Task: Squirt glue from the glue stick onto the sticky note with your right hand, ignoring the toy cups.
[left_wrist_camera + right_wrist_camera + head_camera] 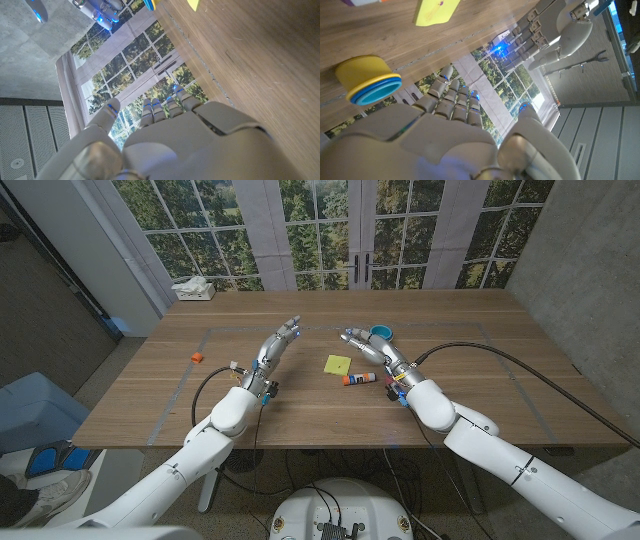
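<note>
Progress: glue already applied, by my reading; a small purple glue mark visible on the note, the stick ungrasped.
Glue stick (356, 379): lying on the table, just beside the note at its 5 o'clock.
Note (337, 365): yellow, flat, mid-table, between the hands.
Right hand (375, 351): fingers extended and apart, grasping nothing; at the stick's 2 o'clock, near it.
Left hand (276, 346): fingers straight, released, empty; at the note's 9 o'clock.
Cups (366, 80): stacked, behind the right hand; to be ignored.
Left to do: nothing.

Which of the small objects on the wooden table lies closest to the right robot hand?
The white glue stick with the orange cap, lying on its side just inward of the right robot hand. The yellow sticky note is farther; the small orange block is far across.
</note>
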You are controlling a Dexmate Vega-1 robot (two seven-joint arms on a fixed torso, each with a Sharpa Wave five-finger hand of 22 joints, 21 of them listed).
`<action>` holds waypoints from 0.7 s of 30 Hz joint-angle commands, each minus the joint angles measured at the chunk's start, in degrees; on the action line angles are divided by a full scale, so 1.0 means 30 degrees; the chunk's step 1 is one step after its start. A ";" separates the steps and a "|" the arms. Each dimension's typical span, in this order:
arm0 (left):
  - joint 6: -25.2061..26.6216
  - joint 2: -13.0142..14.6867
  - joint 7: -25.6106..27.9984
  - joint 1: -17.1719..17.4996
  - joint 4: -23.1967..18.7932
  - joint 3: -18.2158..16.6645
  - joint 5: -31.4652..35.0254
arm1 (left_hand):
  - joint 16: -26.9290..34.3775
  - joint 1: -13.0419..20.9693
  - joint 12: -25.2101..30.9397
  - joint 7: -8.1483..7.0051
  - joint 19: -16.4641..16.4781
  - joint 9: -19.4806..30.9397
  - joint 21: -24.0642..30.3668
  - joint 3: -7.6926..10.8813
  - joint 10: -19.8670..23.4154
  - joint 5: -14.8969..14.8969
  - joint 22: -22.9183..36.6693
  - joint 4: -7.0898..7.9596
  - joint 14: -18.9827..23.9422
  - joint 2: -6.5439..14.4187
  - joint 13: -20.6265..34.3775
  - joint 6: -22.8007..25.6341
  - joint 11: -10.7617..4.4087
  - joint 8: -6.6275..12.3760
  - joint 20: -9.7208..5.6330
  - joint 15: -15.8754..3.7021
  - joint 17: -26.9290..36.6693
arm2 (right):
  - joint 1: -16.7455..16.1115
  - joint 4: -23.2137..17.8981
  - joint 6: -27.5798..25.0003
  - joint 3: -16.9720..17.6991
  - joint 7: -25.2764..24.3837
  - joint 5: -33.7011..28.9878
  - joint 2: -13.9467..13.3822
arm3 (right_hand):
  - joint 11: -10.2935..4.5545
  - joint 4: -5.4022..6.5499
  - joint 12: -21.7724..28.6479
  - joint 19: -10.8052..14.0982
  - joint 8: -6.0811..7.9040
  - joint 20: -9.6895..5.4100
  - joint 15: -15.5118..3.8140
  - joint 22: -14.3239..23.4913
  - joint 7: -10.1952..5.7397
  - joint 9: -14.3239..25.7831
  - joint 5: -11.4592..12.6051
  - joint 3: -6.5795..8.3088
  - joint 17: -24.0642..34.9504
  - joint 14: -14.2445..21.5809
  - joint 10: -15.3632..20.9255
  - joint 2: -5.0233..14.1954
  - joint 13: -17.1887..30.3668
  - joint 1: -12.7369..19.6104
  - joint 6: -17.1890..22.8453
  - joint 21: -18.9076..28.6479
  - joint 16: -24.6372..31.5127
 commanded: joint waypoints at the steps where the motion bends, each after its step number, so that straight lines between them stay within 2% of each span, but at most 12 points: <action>1: -0.0478 -0.0122 -0.0250 0.0124 0.0162 -0.0143 -0.0509 | -0.0028 0.0171 -0.0096 -0.0006 0.0027 0.0032 -0.0031 -0.0014 -0.0225 -0.0023 -0.0001 -0.0122 -0.0242 0.1259 -0.0009 -0.0144 -0.0097 -0.0012 -0.1992 -0.1103 0.0063 | 0.0001 0.1250 0.2619 0.0513 0.0447 0.2643 0.0875 | -0.0112 -0.0213 -0.0016 -0.0675 0.0005 -0.0135 -0.0576 -0.0007 0.0116 -0.0001 0.0159 0.0094 -0.0601 -0.1162 -0.0744 0.0195 -0.0341 -0.0155 -0.0817 -0.0814 -0.0015; 4: -0.0702 -0.0233 -0.0607 0.0051 0.0324 -0.0142 -0.0934 | -0.0018 0.0182 -0.0118 -0.0028 0.0010 0.0032 -0.0036 -0.0043 -0.0341 -0.0026 -0.0001 -0.0147 -0.0253 0.1262 -0.0009 -0.0276 -0.0095 -0.0040 -0.1942 -0.1017 0.0064 | 0.0117 0.1541 0.3045 0.0572 0.0900 0.3498 0.1117 | -0.0247 -0.0309 -0.0070 -0.1101 -0.0089 -0.0216 -0.0678 -0.0014 0.0236 -0.0043 0.0191 0.0106 -0.0980 -0.1802 -0.1407 0.0166 -0.0566 -0.0269 -0.1657 -0.1328 -0.0028; 11: -0.0794 -0.0237 -0.0642 0.0096 0.0366 -0.0296 -0.1115 | -0.0027 0.0201 -0.0135 -0.0034 -0.0089 0.0032 -0.0067 -0.0116 -0.0556 -0.0031 0.0001 -0.0196 -0.0372 0.1277 -0.0009 -0.0575 -0.0113 -0.0069 -0.1865 -0.0949 0.0071 | 0.0463 0.2220 0.3613 0.0633 0.1748 0.4786 0.1417 | -0.0223 -0.0376 -0.0075 -0.1382 -0.0035 -0.0332 -0.0701 -0.0018 0.0410 -0.0074 0.0228 0.0105 -0.1363 -0.2451 -0.2026 0.0155 -0.0792 -0.0430 -0.2141 -0.1806 -0.0015; 16: -0.0828 -0.0199 -0.0600 0.0223 0.0298 -0.0485 -0.1320 | -0.0025 0.0202 -0.0144 -0.0023 -0.0167 0.0031 -0.0091 -0.0165 -0.0674 -0.0034 0.0001 -0.0216 -0.0426 0.1269 -0.0009 -0.0636 -0.0078 -0.0049 -0.1844 -0.0880 0.0075 | 0.0685 0.3164 0.4246 0.0795 0.2481 0.6351 0.1887 | -0.0336 -0.0179 -0.0024 -0.1495 0.0004 -0.0741 -0.0931 -0.0027 0.0288 -0.0093 0.0258 0.0084 -0.1605 -0.2932 -0.2395 0.0403 -0.0987 -0.0837 -0.2453 -0.2204 0.0065; 21: -0.0966 -0.0238 -0.0381 0.0453 0.0126 -0.0734 -0.1486 | -0.0011 0.0183 -0.0113 -0.0018 -0.0288 0.0030 -0.0127 -0.0220 -0.0676 -0.0037 0.0001 -0.0203 -0.0460 0.1284 -0.0010 -0.0643 -0.0096 -0.0017 -0.1825 -0.0867 0.0088 | 0.0867 0.3704 0.4566 0.0906 0.3078 0.7412 0.2091 | -0.0378 -0.0088 0.0056 -0.1478 0.0085 -0.0809 -0.0973 -0.0031 0.0227 -0.0099 0.0275 0.0095 -0.1697 -0.2984 -0.2351 0.0542 -0.1060 -0.0988 -0.2373 -0.2336 0.0131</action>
